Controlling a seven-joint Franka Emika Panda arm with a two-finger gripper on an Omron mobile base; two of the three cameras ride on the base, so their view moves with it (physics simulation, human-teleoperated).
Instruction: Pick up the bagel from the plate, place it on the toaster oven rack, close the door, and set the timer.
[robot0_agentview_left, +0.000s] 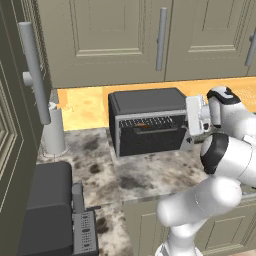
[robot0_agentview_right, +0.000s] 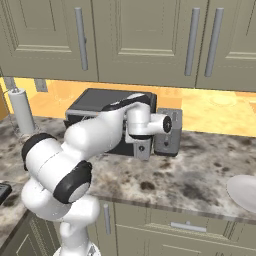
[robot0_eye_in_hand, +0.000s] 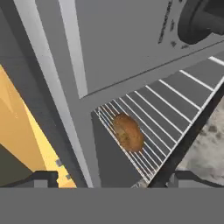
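On a speckled stone counter (robot0_agentview_left: 150, 175) beneath beige cabinets (robot0_agentview_left: 110, 35), the toaster oven (robot0_agentview_left: 147, 120) holds the bagel (robot0_eye_in_hand: 128, 131), which lies flat on the wire rack (robot0_eye_in_hand: 166, 118) toward one side of the cavity. The door (robot0_agentview_left: 150, 141) looks partly raised in front of the cavity. The robot's gripper (robot0_eye_in_hand: 111, 178) hangs at the oven's knob-panel side, its two dark tips set wide apart and holding nothing, the bagel lying between them in the hand view. A paper-towel roll (robot0_agentview_left: 53, 131) stands left of the oven; a pale plate (robot0_agentview_right: 244, 192) sits well off to its right.
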